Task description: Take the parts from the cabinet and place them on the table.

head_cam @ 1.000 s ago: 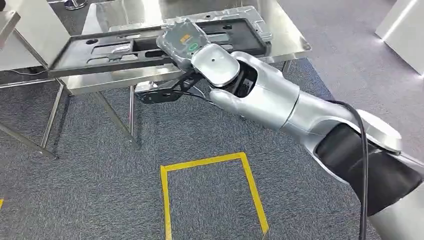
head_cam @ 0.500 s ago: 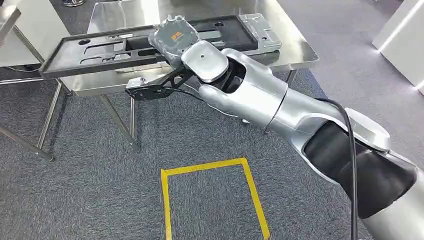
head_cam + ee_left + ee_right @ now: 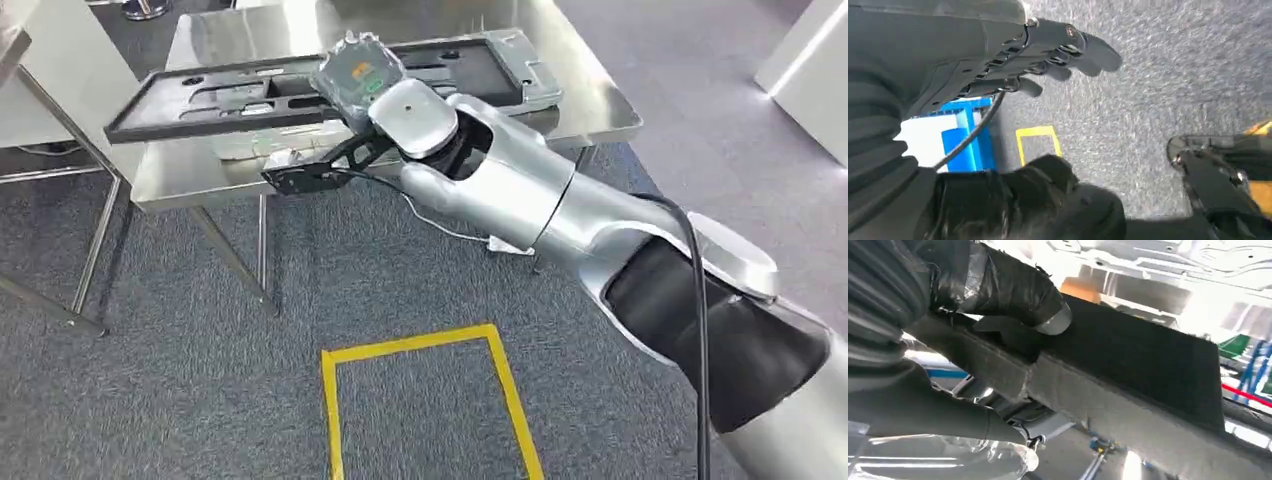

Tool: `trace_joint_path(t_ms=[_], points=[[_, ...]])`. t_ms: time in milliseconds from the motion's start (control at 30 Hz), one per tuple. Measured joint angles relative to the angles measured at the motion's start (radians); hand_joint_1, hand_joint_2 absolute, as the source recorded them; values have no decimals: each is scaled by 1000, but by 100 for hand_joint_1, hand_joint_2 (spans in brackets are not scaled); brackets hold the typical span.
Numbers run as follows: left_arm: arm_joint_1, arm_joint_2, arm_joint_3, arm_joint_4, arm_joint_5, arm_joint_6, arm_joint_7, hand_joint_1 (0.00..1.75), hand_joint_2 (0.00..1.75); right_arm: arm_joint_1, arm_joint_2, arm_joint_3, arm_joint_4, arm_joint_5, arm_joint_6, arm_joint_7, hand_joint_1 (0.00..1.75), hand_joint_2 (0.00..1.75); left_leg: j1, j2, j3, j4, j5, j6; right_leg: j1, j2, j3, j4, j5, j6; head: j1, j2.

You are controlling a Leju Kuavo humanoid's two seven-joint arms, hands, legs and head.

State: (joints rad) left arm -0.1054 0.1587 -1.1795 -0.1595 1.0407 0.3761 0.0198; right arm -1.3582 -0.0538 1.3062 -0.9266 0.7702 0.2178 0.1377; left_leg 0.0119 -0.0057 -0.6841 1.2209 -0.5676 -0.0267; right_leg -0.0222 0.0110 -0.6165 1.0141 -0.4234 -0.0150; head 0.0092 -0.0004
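- Head view: the right hand [image 3: 375,95] grips a long black tray [image 3: 250,90] above a steel table [image 3: 590,95], its far end over the tabletop.
- Right wrist view: the thumb [image 3: 1013,287] presses on the tray's dark edge.
- Left wrist view: the left hand [image 3: 1048,55] hangs empty over grey carpet [image 3: 1173,75], fingers loosely apart.

right hand [image 3: 355,85] fingers are mostly hidden under the black part [image 3: 230,95], and the table [image 3: 590,95] is cut off up top

Yellow tape rectangle [image 3: 430,390] on grey carpet [image 3: 170,390].
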Motion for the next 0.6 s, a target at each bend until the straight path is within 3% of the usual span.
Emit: trace_joint_path(t_ms=[33,67,100,133,200,233,267,333,367,400,433,533,567,600], points=[[0,0,0,0,-3,1,6,0,175,3,-1,0,0,-2,6,1,175,175,3,0,-46,68,-13,-5,-1,0,6,0,-6,1,1,0],[1,0,0,0,-3,1,10,0,175,8,-2,0,0,-3,8,2,175,175,5,0,-74,94,0,-7,-3,2,13,2,-14,2,0,0],[3,0,0,0,-4,0,11,0,175,12,-3,0,0,-4,9,3,175,175,7,0,-75,69,36,-8,-5,3,23,2,-21,5,0,0],[3,0,0,0,-5,-1,13,0,175,13,-5,0,0,-4,10,3,175,175,8,1,-56,4,90,-8,-7,4,33,2,-29,8,1,0],[4,0,0,0,-6,-2,15,0,175,12,-6,0,0,-4,10,5,175,175,8,2,15,-193,210,-2,-10,4,57,1,-48,18,1,0],[4,1,0,0,-6,-2,14,0,175,10,-8,0,-1,-4,10,7,175,175,0,0,35,-195,186,2,-6,4,61,-3,-51,24,0,0],[3,3,0,0,-7,-2,12,0,175,9,-8,0,-1,-5,10,7,175,175,-4,1,42,-221,182,12,-6,6,60,-2,-53,29,-3,0],[-1,5,0,0,-9,0,7,0,175,11,-13,0,-1,-7,10,8,175,175,-7,2,42,-218,166,27,-8,5,64,-12,-57,41,-3,0],[0,6,0,0,-10,1,7,0,175,11,-13,0,-2,-8,10,8,175,175,-7,2,48,-224,165,34,-5,5,70,-16,-60,48,-3,0],[3,8,0,0,-13,2,6,0,175,11,-18,0,-2,-8,9,9,175,175,4,4,61,-238,166,40,-8,3,68,-7,-70,52,0,0],[3,8,0,0,-13,1,7,0,175,8,-19,0,-2,-8,9,9,175,175,0,5,70,-243,161,48,-3,0,51,32,-86,50,1,0],[1,9,0,0,-17,1,5,0,175,11,-28,0,-2,-10,9,12,175,175,-6,6,82,-240,146,64,2,-1,-94,277,-171,45,2,0],[0,9,0,0,-18,-2,5,0,175,17,-31,0,-2,-10,8,15,175,175,-7,5,88,-237,139,65,3,-1,-130,319,-166,45,1,0],[1,9,0,0,-18,-3,5,0,175,21,-34,0,-2,-10,9,15,175,175,-8,1,96,-234,130,65,3,-1,-139,307,-134,42,2,0]])
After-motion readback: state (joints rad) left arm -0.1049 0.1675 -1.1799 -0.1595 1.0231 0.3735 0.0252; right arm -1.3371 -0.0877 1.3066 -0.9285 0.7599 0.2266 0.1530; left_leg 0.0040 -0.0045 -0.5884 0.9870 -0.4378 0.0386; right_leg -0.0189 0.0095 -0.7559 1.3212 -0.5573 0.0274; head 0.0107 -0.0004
